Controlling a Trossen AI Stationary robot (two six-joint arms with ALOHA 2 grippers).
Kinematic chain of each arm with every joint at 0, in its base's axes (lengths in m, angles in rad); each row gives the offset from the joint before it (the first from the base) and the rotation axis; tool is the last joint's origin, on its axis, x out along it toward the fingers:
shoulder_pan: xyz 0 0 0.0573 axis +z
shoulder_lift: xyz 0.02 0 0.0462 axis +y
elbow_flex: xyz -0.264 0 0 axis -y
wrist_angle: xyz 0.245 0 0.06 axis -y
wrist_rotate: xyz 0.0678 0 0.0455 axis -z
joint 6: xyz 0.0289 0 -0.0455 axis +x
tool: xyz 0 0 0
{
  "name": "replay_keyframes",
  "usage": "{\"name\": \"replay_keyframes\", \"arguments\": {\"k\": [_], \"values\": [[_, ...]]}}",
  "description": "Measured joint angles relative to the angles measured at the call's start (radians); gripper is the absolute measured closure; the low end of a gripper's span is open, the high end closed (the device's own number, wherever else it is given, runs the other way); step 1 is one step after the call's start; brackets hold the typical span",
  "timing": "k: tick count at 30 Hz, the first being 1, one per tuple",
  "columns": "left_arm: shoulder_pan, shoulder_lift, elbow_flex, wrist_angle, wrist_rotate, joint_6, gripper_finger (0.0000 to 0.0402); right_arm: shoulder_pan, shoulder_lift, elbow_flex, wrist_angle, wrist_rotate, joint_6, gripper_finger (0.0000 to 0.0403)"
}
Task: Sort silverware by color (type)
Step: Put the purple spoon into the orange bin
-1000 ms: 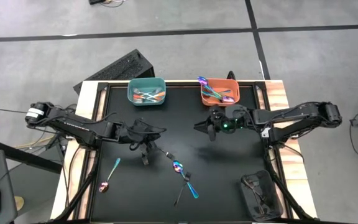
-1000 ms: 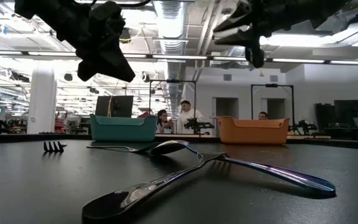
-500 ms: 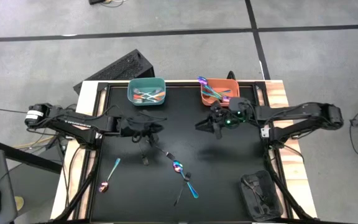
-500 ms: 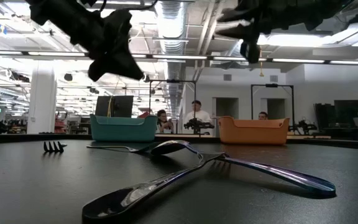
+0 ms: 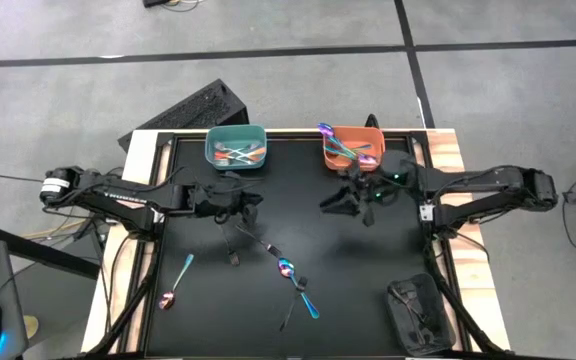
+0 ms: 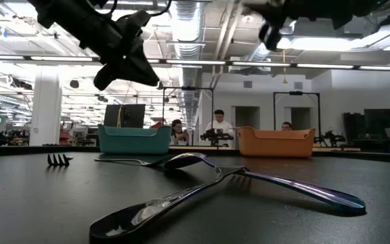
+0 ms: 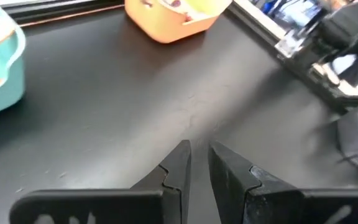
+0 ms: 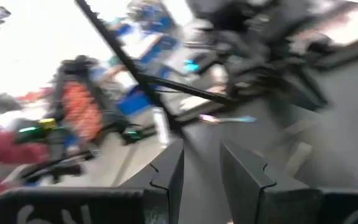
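Silverware [image 5: 290, 283] loose on mat, left pincer [image 7: 197, 163] empty – fingers apart, right pincer [image 8: 197, 163] likewise

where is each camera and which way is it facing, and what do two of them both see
High view: above the table, straight down; both arms, left gripper, right gripper.
Low view: table height, level across crossed silverware toward the room; arms overhead.
Left wrist view: past its own fingers over the black tabletop.
Right wrist view: past its own fingers, blurred.
Shared: teal bin and orange bin in the high, low and left wrist views.
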Motion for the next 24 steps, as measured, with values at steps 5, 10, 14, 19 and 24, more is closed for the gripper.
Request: {"name": "replay_keyframes", "arguments": {"k": [5,10,14,19,24], "values": [[-0.001,0.024,-0.003,-0.110,-0.006,-0.044,0.0358,-0.032,0.015,-0.001,-0.103,0.093,0.042,0.0282],[-0.009,0.071,-0.002,-0.030,0.011,-0.145,0.0358,-0.005,0.030,-0.002,-0.260,0.101,0.065,0.0282],[-0.018,0.126,-0.001,0.103,0.010,-0.154,0.0358,0.035,0.028,-0.002,-0.358,0.148,0.058,0.0282],[-0.050,0.203,-0.001,0.251,0.023,-0.266,0.0358,0.071,0.029,-0.002,-0.408,0.201,0.058,0.0282],[-0.108,0.248,0.032,0.309,0.032,-0.272,0.0358,0.085,0.029,-0.002,-0.442,0.207,0.041,0.0282]]}}
